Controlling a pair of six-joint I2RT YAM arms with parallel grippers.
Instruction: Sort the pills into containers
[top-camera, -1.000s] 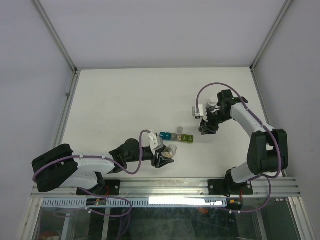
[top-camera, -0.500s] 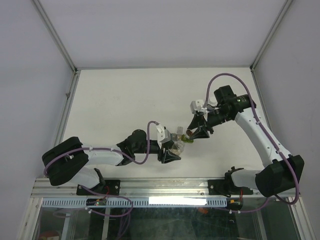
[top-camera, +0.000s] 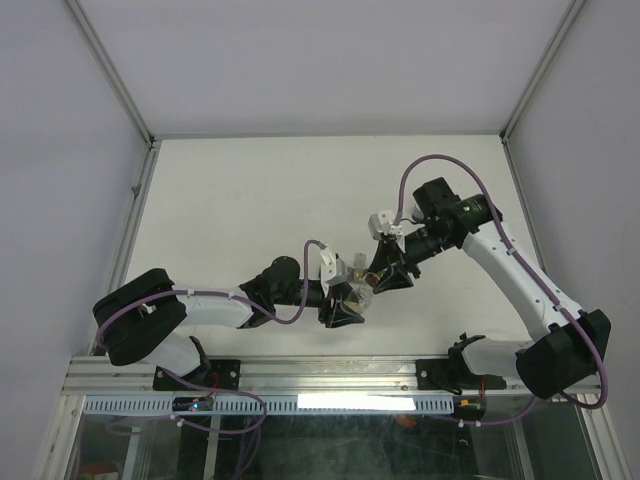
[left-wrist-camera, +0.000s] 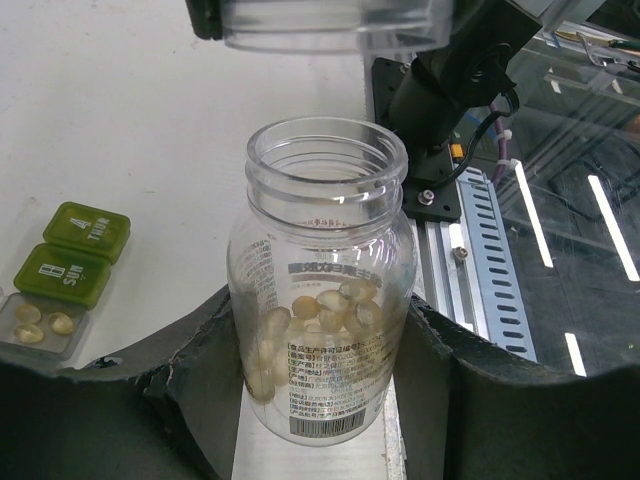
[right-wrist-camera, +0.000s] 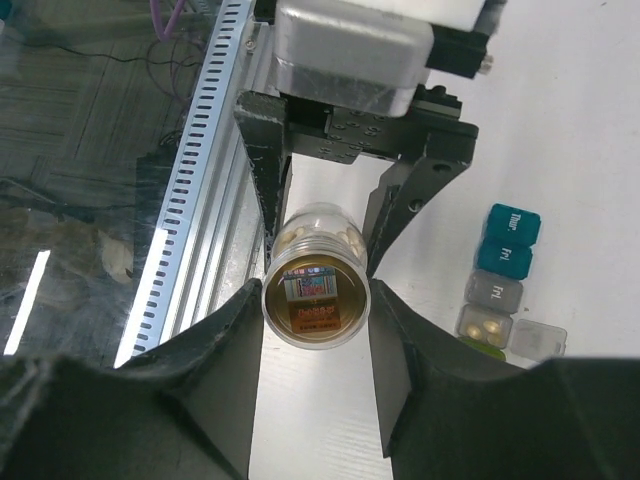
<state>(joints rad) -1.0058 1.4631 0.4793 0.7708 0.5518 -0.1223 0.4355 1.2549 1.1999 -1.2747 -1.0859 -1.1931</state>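
Both arms have drawn together over the last second. My right arm swung in from 3 o'clock of the strip, and the left reached forward with its bottle to meet it. They now sit nearly nose to nose near the 6 o'clock edge of the table.

My left end effector is clenched on a clear bottle, one finger on each side of its body. The bottle's mouth is uncapped, and a heap of pale yellow pills lies inside against the printed label.

My right end effector is clamped on a clear round piece. It hangs just off the bottle's mouth, at 12 o'clock in the left wrist view, not touching it. From the right wrist its rim looks amber. I cannot tell whether it is a cap or a second bottle.

The containers lie on the table at 3 o'clock of that piece in the right wrist view, apart from both end effectors. Two teal compartments are shut, then a grey one. The next stands open with a few pills in it. In the left wrist view the strip's olive-green end sits at 9 o'clock of the bottle. From overhead the end effectors mostly hide the strip.
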